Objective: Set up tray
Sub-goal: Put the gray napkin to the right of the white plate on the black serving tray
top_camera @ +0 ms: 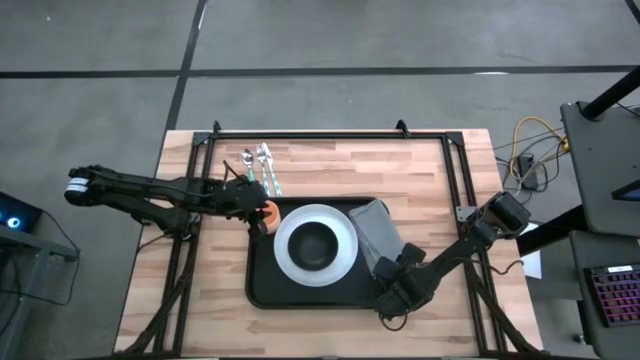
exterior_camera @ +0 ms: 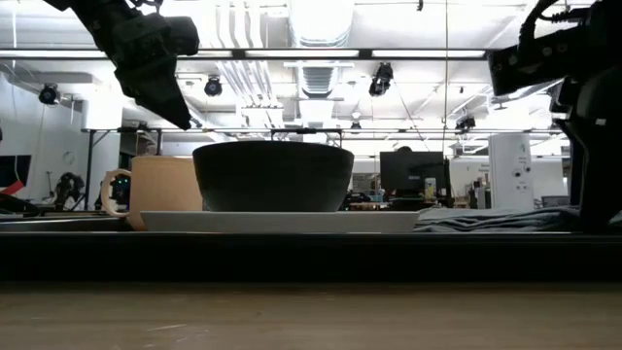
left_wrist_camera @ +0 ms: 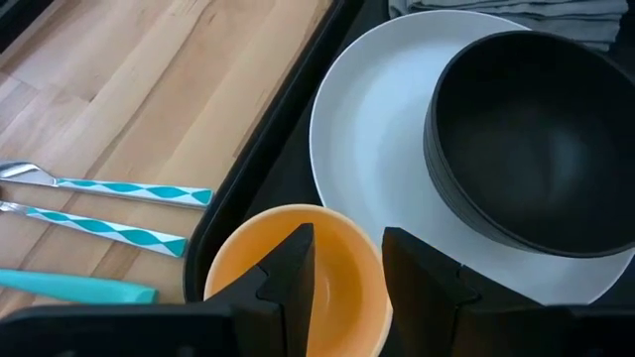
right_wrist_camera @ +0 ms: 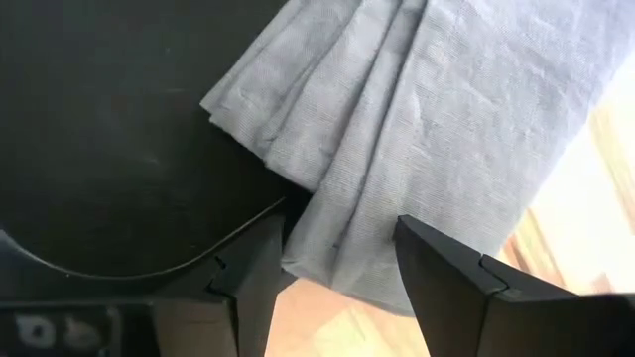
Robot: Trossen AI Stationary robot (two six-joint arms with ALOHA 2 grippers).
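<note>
On the wooden table (top_camera: 420,170) the black tray (top_camera: 262,280) is already carrying a white plate (top_camera: 340,262), black bowl (top_camera: 316,243), grey napkin (top_camera: 372,228) and orange cup (top_camera: 268,212). Cutlery (top_camera: 262,166) is lying outside, apparently remaining. Left gripper (left_wrist_camera: 342,260) is hovering part-open over the cup; right gripper (right_wrist_camera: 327,260) is also part-open at the napkin's edge.

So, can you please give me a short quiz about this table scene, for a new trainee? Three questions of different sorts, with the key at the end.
1. True or false: the black bowl sits on the white plate.
2. Which thing is under the left gripper? A) the napkin B) the orange cup C) a spoon
3. Fill in: the cutlery lies on the bare wood, outside the ____.

Key
1. True; the plate lies in the tray.
2. B; its open fingers hang above the cup's rim. The right gripper, also open, is at the napkin's corner.
3. tray
</note>
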